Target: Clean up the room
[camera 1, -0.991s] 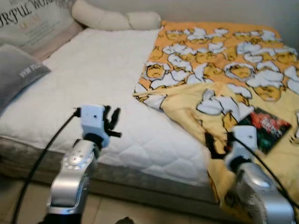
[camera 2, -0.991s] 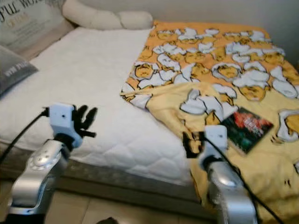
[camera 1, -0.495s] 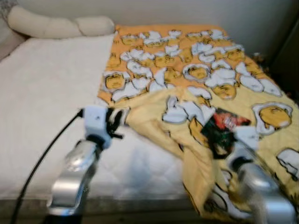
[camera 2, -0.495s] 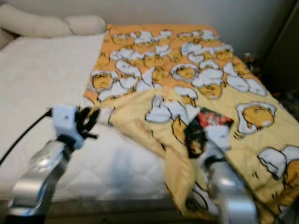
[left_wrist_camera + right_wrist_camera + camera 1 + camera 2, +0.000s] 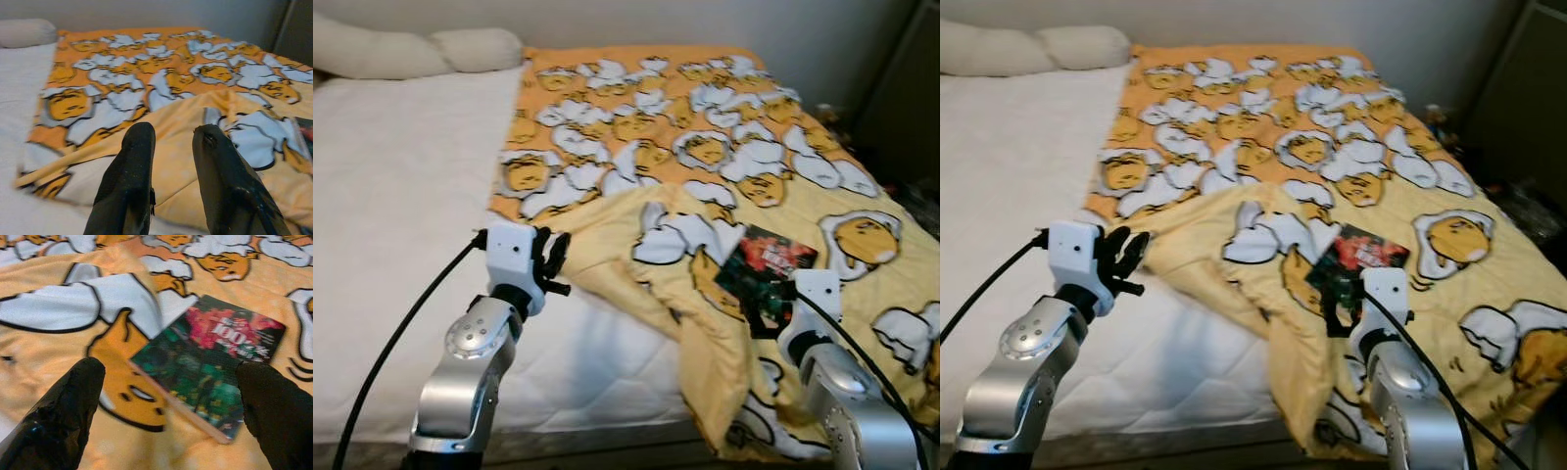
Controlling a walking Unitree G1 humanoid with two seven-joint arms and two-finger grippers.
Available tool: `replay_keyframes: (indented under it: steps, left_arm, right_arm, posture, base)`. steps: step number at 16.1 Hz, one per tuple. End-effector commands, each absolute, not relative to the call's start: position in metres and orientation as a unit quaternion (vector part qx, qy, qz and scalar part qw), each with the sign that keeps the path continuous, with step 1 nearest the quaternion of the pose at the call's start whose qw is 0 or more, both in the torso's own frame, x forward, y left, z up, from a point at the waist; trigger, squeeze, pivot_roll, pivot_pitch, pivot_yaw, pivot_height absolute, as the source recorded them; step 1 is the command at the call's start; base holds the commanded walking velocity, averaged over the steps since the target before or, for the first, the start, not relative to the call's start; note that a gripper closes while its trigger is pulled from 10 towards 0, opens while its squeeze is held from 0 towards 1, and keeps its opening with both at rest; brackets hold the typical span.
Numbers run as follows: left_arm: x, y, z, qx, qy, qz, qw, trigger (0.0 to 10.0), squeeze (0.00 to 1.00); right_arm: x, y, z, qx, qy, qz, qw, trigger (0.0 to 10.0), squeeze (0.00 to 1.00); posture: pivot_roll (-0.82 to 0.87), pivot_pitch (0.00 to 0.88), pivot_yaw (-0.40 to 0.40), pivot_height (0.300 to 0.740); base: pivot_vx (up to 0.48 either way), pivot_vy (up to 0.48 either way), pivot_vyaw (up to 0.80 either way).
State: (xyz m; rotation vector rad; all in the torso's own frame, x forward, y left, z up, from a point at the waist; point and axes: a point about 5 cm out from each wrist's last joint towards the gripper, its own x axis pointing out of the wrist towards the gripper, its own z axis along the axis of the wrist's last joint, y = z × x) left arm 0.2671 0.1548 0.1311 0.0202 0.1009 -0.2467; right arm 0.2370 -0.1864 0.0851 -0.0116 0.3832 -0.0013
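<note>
Item: thin dark green-and-red book (image 5: 211,365), flat on yellow cartoon-print blanket (image 5: 724,127).
Right gripper (image 5: 166,406) fingers spread wide, book just ahead; left gripper (image 5: 171,147) slightly parted above blanket edge.

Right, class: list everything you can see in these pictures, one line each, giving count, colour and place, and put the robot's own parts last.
Blanket: one, orange and yellow with white cartoon figures, spread over the robot's right half of the bed, its near edge folded back.
Book: one, dark green and red cover, lying flat on the blanket just ahead of the right claw.
Mattress: one, white quilted, bare on the robot's left side.
Pillow: one, cream, long, at the head of the bed.
Left claw: one, black fingers, slightly apart, raised beside the blanket's folded edge, holding nothing.
Right claw: one, black fingers, wide open, pointed at the book.
Arms: two, silver, with white wrist units and black cables.
</note>
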Motion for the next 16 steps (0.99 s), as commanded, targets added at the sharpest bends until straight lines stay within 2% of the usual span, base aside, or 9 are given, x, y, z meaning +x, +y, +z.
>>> replay_keyframes:
  steps: [1,4,5,6,8,10,13,16]
  left_arm:
    - [0.267,0.156,0.133,0.011,0.051,-0.123,0.991,10.0,0.00]
    - [0.266,0.155,0.132,0.017,0.060,-0.137,0.989,10.0,0.00]
    - [0.267,0.155,0.130,0.025,0.067,-0.152,0.986,10.0,0.00]
    - [0.268,0.154,0.130,0.024,0.072,-0.172,0.982,10.0,1.00]
    - [0.271,0.154,0.131,0.029,0.072,-0.204,0.976,10.0,1.00]
    - [0.273,0.151,0.135,0.047,0.079,-0.269,0.959,10.0,1.00]
    - [0.266,0.143,0.145,0.050,0.088,-0.390,0.915,10.0,1.00]
    - [0.262,0.142,0.146,0.051,0.101,-0.425,0.898,10.0,1.00]
  right_arm:
    - [0.238,-0.185,0.086,-0.004,0.192,0.001,0.981,10.0,0.00]
    - [0.244,-0.191,0.084,0.002,0.196,-0.001,0.981,10.0,0.00]
    - [0.247,-0.196,0.084,0.005,0.195,-0.004,0.981,10.0,0.13]
    - [0.251,-0.200,0.085,0.010,0.192,-0.006,0.981,10.0,1.00]
    - [0.260,-0.207,0.084,0.032,0.191,-0.013,0.981,10.0,1.00]
    - [0.271,-0.227,0.078,0.069,0.200,-0.053,0.976,10.0,1.00]
    - [0.281,-0.264,0.062,0.160,0.216,-0.121,0.956,10.0,1.00]
    - [0.282,-0.277,0.049,0.199,0.232,-0.146,0.941,10.0,1.00]
  posture:
    - [-0.02,0.000,0.010,0.740]
    - [-0.02,0.000,0.010,0.740]
    - [-0.02,0.000,0.012,0.740]
    - [-0.02,0.000,0.017,0.740]
    - [-0.02,0.000,0.033,0.740]
    - [-0.02,0.000,0.050,0.740]
    - [0.01,0.000,0.060,0.740]
    - [0.01,0.000,0.070,0.740]
  base:
    - [0.000,0.000,0.00]
    - [0.000,0.000,0.00]
    - [0.000,0.000,0.00]
    - [0.000,0.000,0.00]
    - [0.000,0.000,0.00]
    - [0.000,0.000,0.00]
    - [0.000,0.000,0.00]
    - [0.000,0.000,0.00]
